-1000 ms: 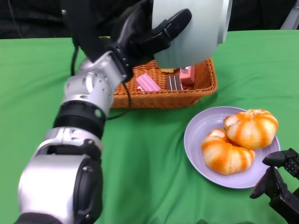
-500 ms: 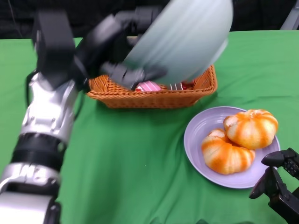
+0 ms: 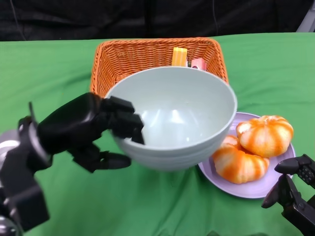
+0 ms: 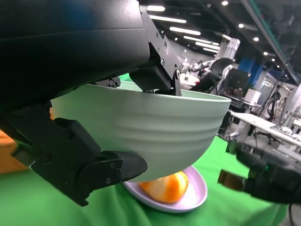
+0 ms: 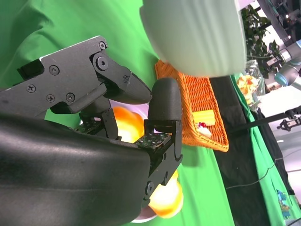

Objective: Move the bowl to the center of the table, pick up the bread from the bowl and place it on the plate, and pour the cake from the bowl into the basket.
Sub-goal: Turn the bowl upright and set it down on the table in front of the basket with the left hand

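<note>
Green tablecloth (image 3: 275, 59), ceiling lights (image 4: 188, 31)

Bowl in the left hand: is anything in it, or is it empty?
Empty. The head view looks straight into the bowl, held upright by the left hand, and only its bare pale inside shows.

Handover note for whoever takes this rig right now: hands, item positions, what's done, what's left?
Left hand grips the bowl by its rim, upright, off the table and empty.
Right hand is mostly closed, idle near the plate.
Both breads lie on the plate.
Cake pieces are in the basket.
Done: bread moved, cake poured.
Left: probably only setting the bowl down and letting go.
</note>
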Robot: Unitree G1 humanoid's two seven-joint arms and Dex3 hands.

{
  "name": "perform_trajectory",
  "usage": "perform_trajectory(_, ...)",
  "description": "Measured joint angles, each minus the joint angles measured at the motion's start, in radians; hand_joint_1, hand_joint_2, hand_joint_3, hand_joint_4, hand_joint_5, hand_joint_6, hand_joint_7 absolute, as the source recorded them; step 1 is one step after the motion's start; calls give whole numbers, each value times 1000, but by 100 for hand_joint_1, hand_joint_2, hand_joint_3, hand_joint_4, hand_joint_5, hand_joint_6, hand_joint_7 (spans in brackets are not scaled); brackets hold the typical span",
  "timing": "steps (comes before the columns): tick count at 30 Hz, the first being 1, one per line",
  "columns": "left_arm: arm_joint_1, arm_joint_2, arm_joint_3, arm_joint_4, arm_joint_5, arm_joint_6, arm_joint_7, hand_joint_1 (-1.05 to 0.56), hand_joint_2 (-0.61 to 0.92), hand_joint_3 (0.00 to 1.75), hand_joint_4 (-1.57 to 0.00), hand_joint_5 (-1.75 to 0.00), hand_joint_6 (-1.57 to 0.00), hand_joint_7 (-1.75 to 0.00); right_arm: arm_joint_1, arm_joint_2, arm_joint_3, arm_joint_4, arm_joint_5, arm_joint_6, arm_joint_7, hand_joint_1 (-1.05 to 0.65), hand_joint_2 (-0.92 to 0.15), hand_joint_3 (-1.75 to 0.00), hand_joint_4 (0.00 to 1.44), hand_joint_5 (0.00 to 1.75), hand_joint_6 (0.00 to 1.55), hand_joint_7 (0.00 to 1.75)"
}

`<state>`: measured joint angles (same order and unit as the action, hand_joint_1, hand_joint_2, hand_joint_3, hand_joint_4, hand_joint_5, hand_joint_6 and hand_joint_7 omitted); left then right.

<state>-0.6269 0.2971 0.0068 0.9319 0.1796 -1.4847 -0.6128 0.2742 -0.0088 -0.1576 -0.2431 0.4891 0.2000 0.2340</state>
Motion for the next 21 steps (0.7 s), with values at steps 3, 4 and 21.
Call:
perform_trajectory(3, 20, 18, 31, 34, 69, -79, 49, -5, 46, 113, -78, -170, -89, -119, 0, -1, 0, 0, 0, 3, 0, -7, -74, -94, 63, 175, 54, 149)
perform_trajectory(4, 26, 23, 44, 41, 97, -88, 64, -4, 46, 113, -78, -170, -89, -119, -1, -1, 0, -1, 0, 7, 0, -7, -73, -94, 63, 175, 54, 150)
perform_trajectory(21, 174, 122, 80, -92, 973, 58, 858, -10, 84, 8, -76, -175, -71, -153, 0, -2, 0, -18, 0, 29, -2, -7, -71, -97, 63, 175, 55, 150)
